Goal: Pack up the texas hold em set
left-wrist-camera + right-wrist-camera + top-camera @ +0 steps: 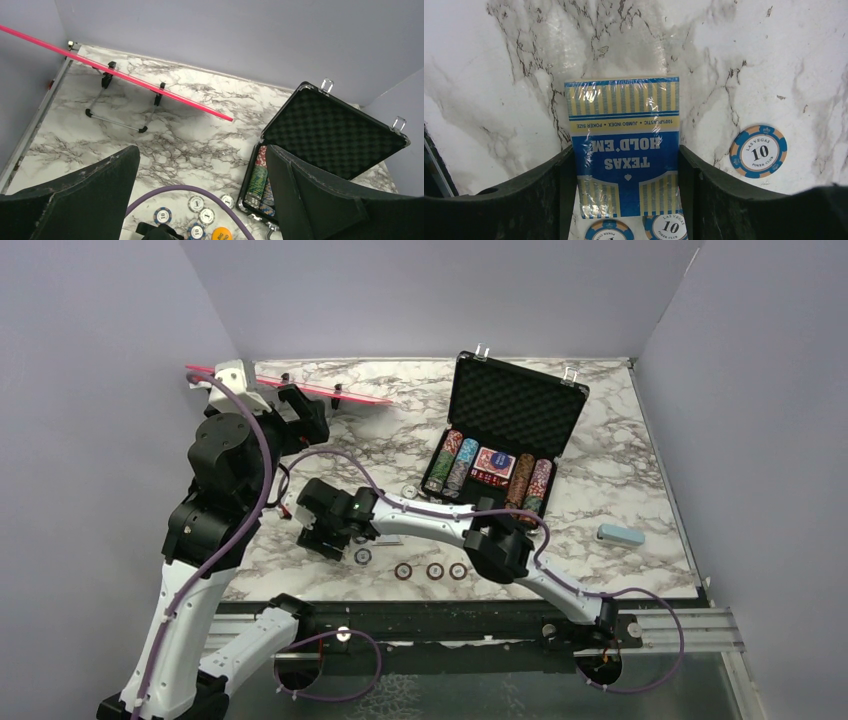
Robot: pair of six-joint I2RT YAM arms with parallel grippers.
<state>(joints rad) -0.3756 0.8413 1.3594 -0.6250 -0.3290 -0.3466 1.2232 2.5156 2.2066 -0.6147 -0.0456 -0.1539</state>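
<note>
We see the right gripper (626,165) clamping the blue card deck (623,115) at lower centre, the left gripper (200,155) hanging open, and the open case (515,405) centre-right, well apart. We judge the film-slick deck may slip in transfer, scattering loose chips (758,151).

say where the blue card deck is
In the right wrist view, the blue card deck is clamped in the right gripper, a 10 chip lying beside it.

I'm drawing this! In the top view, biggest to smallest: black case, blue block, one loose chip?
1. black case, by far the biggest.
2. blue block.
3. loose chip, much smaller than the block.
</note>
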